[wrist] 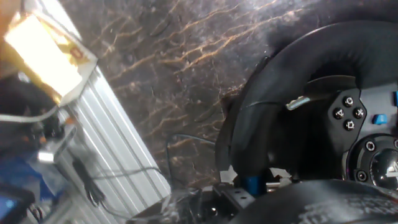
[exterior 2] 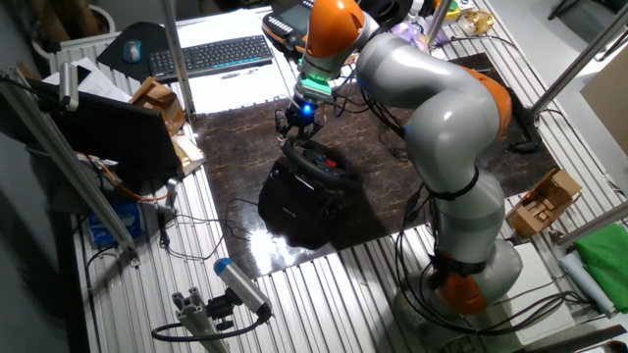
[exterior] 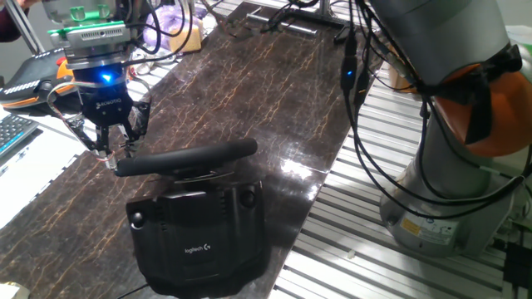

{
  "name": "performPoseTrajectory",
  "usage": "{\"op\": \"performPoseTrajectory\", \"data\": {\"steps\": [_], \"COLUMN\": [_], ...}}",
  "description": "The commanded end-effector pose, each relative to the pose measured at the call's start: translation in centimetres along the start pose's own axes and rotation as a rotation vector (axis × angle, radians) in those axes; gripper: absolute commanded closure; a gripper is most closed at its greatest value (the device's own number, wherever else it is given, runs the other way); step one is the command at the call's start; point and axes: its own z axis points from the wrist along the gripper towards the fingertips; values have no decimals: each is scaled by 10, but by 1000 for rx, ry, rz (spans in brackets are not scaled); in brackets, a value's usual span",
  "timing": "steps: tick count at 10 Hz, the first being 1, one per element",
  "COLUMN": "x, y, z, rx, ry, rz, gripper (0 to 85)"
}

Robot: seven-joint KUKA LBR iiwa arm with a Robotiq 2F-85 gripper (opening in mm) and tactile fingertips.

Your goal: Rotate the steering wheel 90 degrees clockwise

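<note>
Sizing up the steering wheel (exterior: 187, 157): it sits lower centre of frame on the dark marble desk (exterior: 249, 75), mounted on a bulky black base (exterior: 199, 241). Rim looks rigid and padded, probably grippy; base looks heavy, should stay put while the rim turns on its axle. Gripper (exterior: 110, 150) is at the rim's left end, fingers closed partway; can't tell if they actually clamp it. Best hold: pinch across the rim at the outer edge, clear of spokes and buttons (wrist: 348, 115).
</note>
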Motion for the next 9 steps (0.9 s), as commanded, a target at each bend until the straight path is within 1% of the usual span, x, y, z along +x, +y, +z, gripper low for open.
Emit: {"op": "performPoseTrajectory", "data": {"steps": [1, 5, 7, 9], "x": [-3, -13, -22, -29], "y": [-1, -4, -6, -9], "z": [1, 4, 6, 7], "rx": [4, -10, 2, 4], "ry": [-8, -36, -55, -64], "rz": [11, 73, 110, 137], "gripper": [543, 547, 550, 560]}}
